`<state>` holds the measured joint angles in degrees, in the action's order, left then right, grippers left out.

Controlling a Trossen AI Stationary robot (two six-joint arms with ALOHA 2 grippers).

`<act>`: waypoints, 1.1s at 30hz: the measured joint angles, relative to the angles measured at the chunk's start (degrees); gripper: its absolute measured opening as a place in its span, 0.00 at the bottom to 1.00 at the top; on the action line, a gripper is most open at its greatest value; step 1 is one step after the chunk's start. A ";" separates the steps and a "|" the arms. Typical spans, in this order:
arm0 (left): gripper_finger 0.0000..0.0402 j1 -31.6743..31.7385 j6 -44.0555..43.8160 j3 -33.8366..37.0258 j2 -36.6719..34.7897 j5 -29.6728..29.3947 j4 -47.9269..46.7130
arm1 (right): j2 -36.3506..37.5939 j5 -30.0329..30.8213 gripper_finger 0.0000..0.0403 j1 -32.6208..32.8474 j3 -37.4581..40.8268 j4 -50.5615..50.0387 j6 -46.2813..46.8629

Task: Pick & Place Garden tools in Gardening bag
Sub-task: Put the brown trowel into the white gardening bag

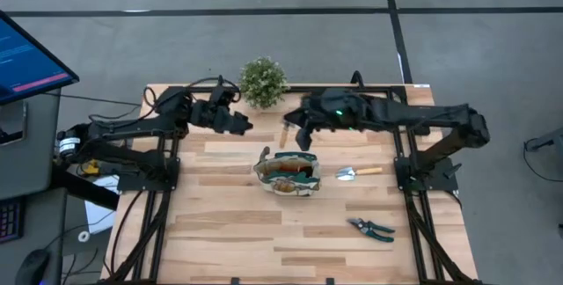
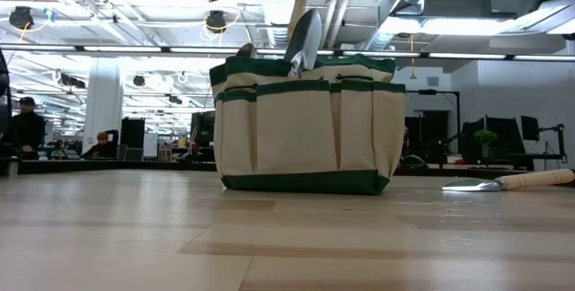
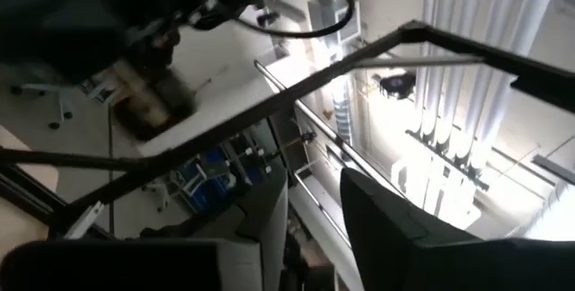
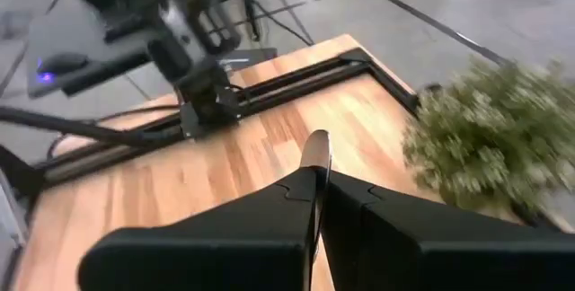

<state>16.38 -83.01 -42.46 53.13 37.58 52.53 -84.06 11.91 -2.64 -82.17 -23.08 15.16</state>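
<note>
The beige gardening bag with green trim stands upright on its base in the middle of the table; it also shows in the low view. Tools show inside it. My right gripper hovers just beyond the bag's far rim, shut on the metal end of a trowel whose wooden handle reaches toward the bag. A second trowel lies flat to the right of the bag. The teal-handled shears lie nearer the front right. My left gripper is open and empty, raised left of centre. My right gripper pinches the trowel between its two fingers; a thin silver metal part sticks out edge-on past the fingertips. The light wooden handle shows beside the gripper. The trowel is lifted clear, handle pointing down toward the bag.
A bushy green potted plant stands at the table's far edge between the two arms, close to my right gripper. A monitor stands off the table at the left. Bare wood lies in front of the bag.
</note>
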 joint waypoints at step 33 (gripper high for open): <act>0.01 8.96 -0.01 0.04 -13.27 -0.25 -1.11 | -3.49 -19.67 0.00 -4.85 11.79 9.16 -14.27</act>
<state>25.34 -83.02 -42.41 39.86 37.32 51.42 -87.55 -7.76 -7.49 -70.38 -13.92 0.88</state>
